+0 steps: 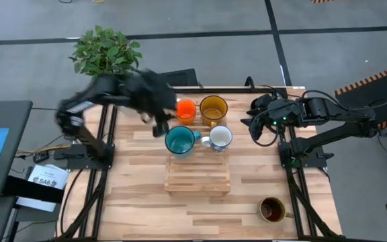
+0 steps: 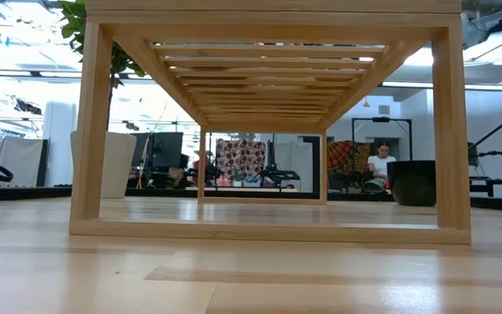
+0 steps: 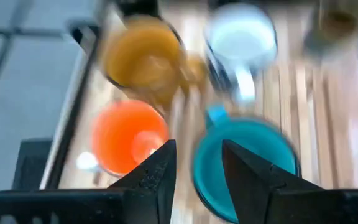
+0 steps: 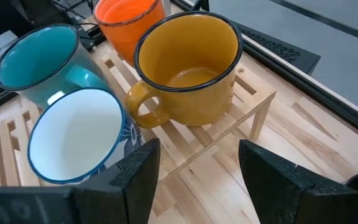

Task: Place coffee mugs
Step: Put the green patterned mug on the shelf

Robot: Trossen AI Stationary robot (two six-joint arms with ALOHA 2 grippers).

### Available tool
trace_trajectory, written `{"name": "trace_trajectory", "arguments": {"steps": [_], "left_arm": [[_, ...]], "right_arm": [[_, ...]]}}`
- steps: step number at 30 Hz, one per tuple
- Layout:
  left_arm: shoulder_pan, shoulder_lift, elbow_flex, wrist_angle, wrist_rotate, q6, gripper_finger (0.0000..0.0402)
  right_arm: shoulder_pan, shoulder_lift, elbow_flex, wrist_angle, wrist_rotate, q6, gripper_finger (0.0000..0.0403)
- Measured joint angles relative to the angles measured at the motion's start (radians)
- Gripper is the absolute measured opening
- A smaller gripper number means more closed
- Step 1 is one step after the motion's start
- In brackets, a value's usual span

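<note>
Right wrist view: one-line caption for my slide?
Open right gripper facing amber-yellow mug, white mug, teal mug and orange mug on slatted rack.

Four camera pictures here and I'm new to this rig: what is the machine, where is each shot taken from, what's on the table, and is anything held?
It is a two-armed robot at a wooden table. One picture looks straight down, one looks level across the tabletop through a slatted wooden rack, and two come from cameras on the wrists.

On the rack stand four mugs: orange mug, yellow mug, teal mug and white mug. A brown mug sits apart near the table's front right.

The left pincer hovers above the orange and teal mugs, open and empty. The right pincer is open and empty too, facing the yellow mug.
</note>
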Motion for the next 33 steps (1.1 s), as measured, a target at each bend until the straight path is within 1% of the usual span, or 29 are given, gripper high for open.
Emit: {"name": "trace_trajectory", "arguments": {"steps": [2,4,8,11,15,18,21,23,25,27,30,33], "left_arm": [[0.023,-0.108,-0.108,0.104,-0.002,-0.035,0.0115],[0.033,-0.231,-0.254,0.257,0.002,-0.049,0.0115],[0.03,-0.471,-0.609,0.604,0.01,-0.097,0.0116],[0.014,-0.629,-0.875,0.869,0.022,-0.112,0.0116],[-0.003,-0.78,-1.174,1.187,0.034,-0.154,0.0116],[-0.011,-0.853,-1.334,1.354,0.029,-0.205,0.0116],[-0.018,-0.891,-1.434,1.472,0.044,-0.245,0.0116],[-0.018,-0.905,-1.465,1.511,0.051,-0.267,0.0116],[-0.018,-0.908,-1.468,1.52,0.053,-0.273,0.0116],[-0.018,-0.91,-1.468,1.521,0.052,-0.273,0.0116],[-0.018,-0.912,-1.467,1.521,0.05,-0.259,0.0116],[-0.018,-0.913,-1.466,1.525,0.049,-0.248,0.0116]], "right_arm": [[0.0,0.0,0.0,0.0,-0.025,0.0,0.0244],[0.0,0.0,0.0,0.0,-0.044,0.0,0.0244],[0.0,0.0,0.0,0.001,-0.048,0.0,0.0244],[0.0,0.0,0.0,0.009,-0.048,0.0,0.0244],[0.0,0.0,0.0,0.019,-0.048,0.0,0.0244],[0.0,0.0,0.0,0.032,-0.048,0.0,0.0244],[0.0,0.0,0.0,0.043,-0.048,-0.001,0.0244],[0.0,0.0,0.0,0.043,-0.048,-0.001,0.0244],[0.0,0.0,0.0,0.042,-0.053,0.003,0.0244],[0.0,0.0,0.0,0.035,-0.105,0.032,0.0244],[0.0,0.0,0.0,0.008,-0.219,0.091,0.0244],[0.022,0.0,0.0,-0.08,-0.349,0.189,0.0244]]}}
